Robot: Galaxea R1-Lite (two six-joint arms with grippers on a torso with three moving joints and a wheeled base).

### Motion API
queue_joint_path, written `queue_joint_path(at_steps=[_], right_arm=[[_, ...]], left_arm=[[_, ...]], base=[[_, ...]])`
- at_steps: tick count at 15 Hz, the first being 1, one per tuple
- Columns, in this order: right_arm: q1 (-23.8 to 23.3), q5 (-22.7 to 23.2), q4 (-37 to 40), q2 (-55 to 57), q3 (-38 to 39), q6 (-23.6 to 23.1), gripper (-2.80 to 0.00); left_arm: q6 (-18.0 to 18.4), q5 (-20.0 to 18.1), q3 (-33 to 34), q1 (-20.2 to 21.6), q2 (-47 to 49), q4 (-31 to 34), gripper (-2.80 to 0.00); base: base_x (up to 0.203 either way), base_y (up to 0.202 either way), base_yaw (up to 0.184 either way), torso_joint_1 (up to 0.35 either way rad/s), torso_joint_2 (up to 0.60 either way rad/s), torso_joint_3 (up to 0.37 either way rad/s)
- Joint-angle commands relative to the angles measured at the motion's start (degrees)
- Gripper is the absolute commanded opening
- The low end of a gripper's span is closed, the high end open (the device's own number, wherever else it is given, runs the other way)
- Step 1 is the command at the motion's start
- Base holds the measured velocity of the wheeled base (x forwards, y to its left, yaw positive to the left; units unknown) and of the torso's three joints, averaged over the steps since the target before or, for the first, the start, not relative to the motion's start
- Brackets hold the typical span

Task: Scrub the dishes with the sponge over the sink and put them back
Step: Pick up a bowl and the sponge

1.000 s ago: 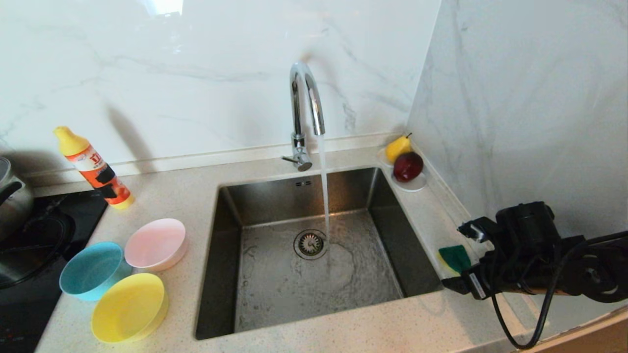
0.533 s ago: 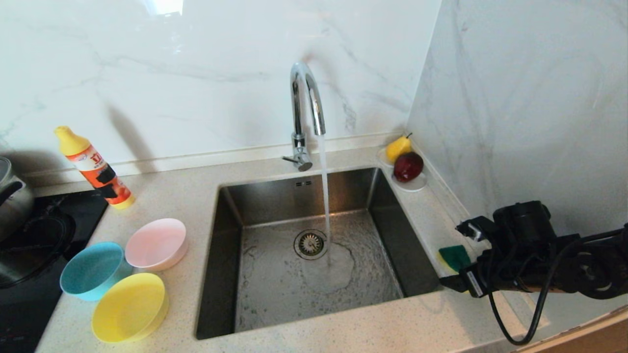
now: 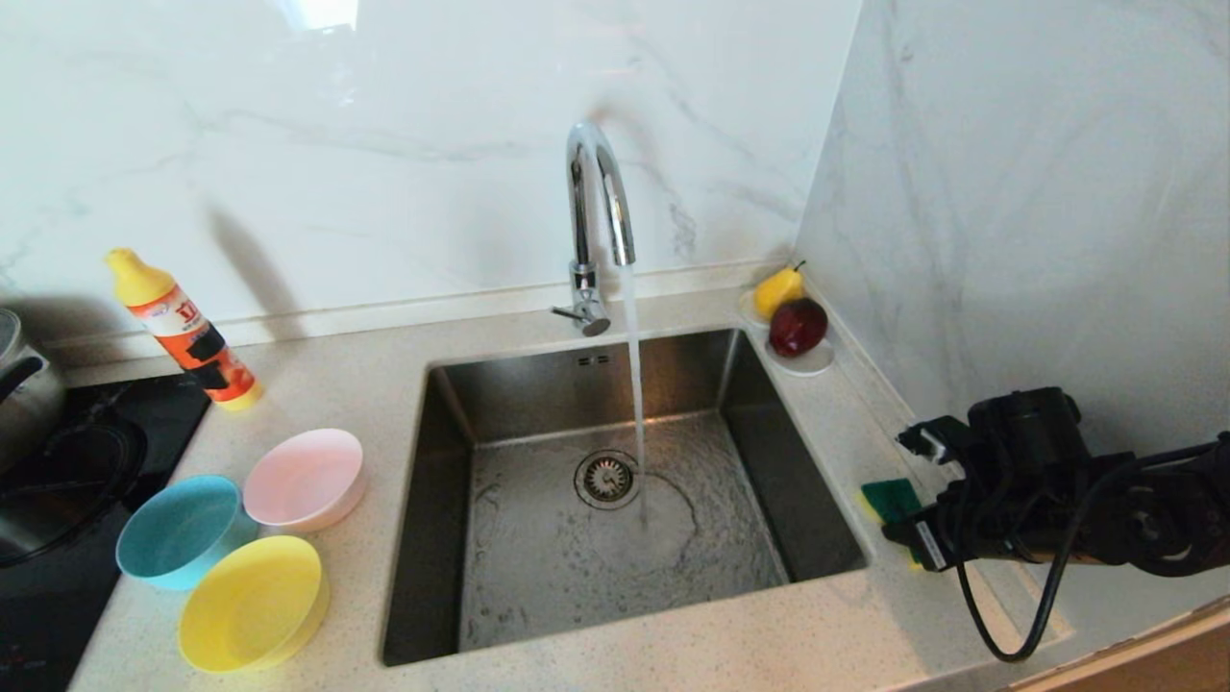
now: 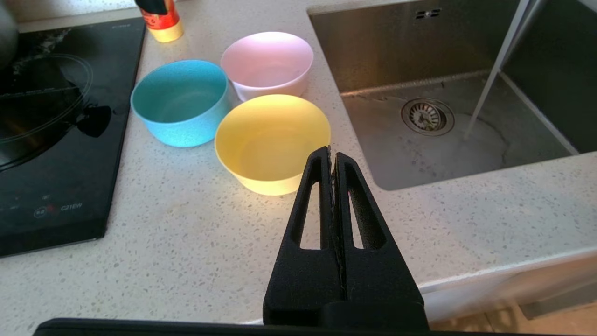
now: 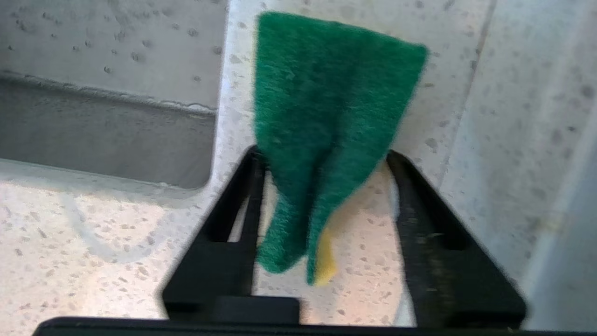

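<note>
The sponge (image 3: 887,497) lies green face up on the counter strip right of the sink (image 3: 538,384). My right gripper (image 5: 322,156) is over it, and both fingers press its sides. The sponge (image 5: 326,102) buckles into a fold between them, with its yellow foam showing at the near edge. Three bowls stand on the counter left of the sink: pink (image 3: 306,478), blue (image 3: 179,530) and yellow (image 3: 252,602). My left gripper (image 4: 329,151) is shut and empty, hovering near the counter's front edge just short of the yellow bowl (image 4: 273,135).
Water runs from the chrome faucet (image 3: 596,192) into the basin beside the drain (image 3: 607,478). A saucer with fruit (image 3: 798,327) sits at the back right corner. A detergent bottle (image 3: 183,332), a steel pot (image 3: 24,384) and a black cooktop (image 3: 58,500) are at the left. A marble side wall (image 3: 1038,192) stands close on the right.
The right gripper's fingers have closed in from wide open onto the sponge, which has folded. The hand shifted slightly right in the head view. The left arm has not moved.
</note>
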Motion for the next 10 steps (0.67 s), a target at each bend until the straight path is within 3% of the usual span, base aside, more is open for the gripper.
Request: queue_joint_path(at_steps=[1, 10], right_arm=[[-0.2, 0.1, 0.3, 0.4, -0.6, -0.1, -2.80], [1.6, 0.5, 8.0, -9.8, -0.4, -0.1, -2.80]], left_arm=[[0.0, 0.0, 1.0, 0.0, 0.1, 0.0, -2.80], [0.0, 0.0, 1.0, 0.0, 0.1, 0.0, -2.80]], base=[[0.000, 0.000, 0.000, 0.000, 0.00, 0.000], [0.000, 0.000, 0.000, 0.000, 0.00, 0.000]])
